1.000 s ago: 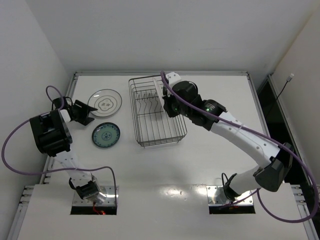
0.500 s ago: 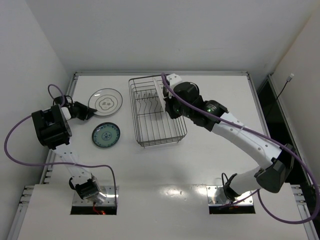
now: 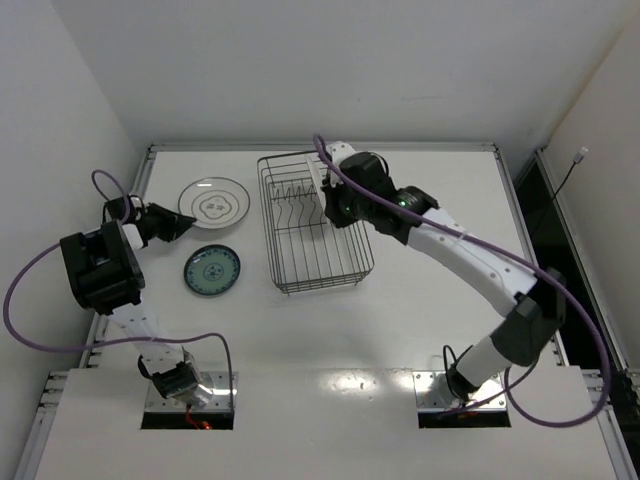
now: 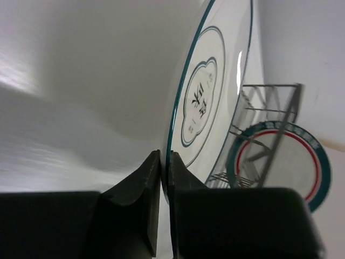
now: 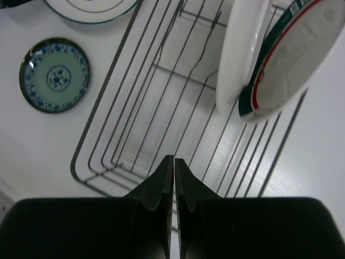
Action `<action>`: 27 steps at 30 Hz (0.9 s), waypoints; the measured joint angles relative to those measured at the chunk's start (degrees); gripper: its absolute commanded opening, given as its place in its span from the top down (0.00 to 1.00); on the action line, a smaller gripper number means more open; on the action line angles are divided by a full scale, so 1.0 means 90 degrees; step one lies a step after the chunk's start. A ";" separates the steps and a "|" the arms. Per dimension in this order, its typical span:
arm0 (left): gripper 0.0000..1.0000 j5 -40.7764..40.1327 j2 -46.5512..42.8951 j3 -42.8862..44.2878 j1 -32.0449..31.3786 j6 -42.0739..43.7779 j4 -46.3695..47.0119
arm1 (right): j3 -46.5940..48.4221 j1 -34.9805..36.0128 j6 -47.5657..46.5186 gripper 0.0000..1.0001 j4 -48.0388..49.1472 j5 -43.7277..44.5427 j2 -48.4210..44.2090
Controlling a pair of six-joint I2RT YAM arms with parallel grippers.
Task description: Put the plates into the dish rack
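My left gripper (image 3: 184, 223) (image 4: 165, 163) is shut on the near rim of the pale plate with a thin dark rim (image 3: 214, 202) (image 4: 211, 91), at the table's left. The small teal patterned plate (image 3: 211, 270) (image 5: 54, 74) lies flat in front of it. The dark wire dish rack (image 3: 345, 266) (image 5: 135, 108) sits mid-table. Two white plates with green-red rim bands (image 5: 288, 59) (image 3: 320, 178) stand on edge at its far end. My right gripper (image 3: 333, 214) (image 5: 174, 163) hovers over the rack's bare wires, shut and empty.
A raised rail (image 3: 320, 146) runs along the table's far edge and white walls close the back and both sides. Purple cables (image 3: 40, 260) loop off both arms. The arm bases (image 3: 185, 385) sit at the near edge.
My left gripper has gone from open to shut on the pale plate's rim. The right arm has shifted slightly back and left over the rack.
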 measured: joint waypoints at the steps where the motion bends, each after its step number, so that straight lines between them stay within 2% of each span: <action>1: 1.00 0.0000 -0.0240 -0.0092 -0.0022 -0.0002 0.0044 | 0.0209 -0.0056 -0.0002 0.99 0.0000 -0.0097 0.0267; 7: 1.00 0.0134 -0.1647 -0.0321 -0.0250 -0.0044 0.0801 | 0.2154 -0.0243 -0.0124 1.00 -0.0134 -0.0437 0.2234; 13: 1.00 0.0568 -0.1892 -0.0542 -0.0306 -0.0449 0.1872 | 0.3368 -0.0243 -0.0187 1.00 -0.0488 0.0002 0.3405; 18: 1.00 0.0879 -0.1712 -0.0780 -0.0306 -0.0908 0.2412 | 0.3458 -0.0296 -0.0182 1.00 -0.0704 0.0476 0.3640; 27: 1.00 0.1336 -0.1552 -0.0831 -0.0306 -0.1702 0.3672 | 0.3026 -0.0576 -0.0148 1.00 -0.0644 0.1010 0.3589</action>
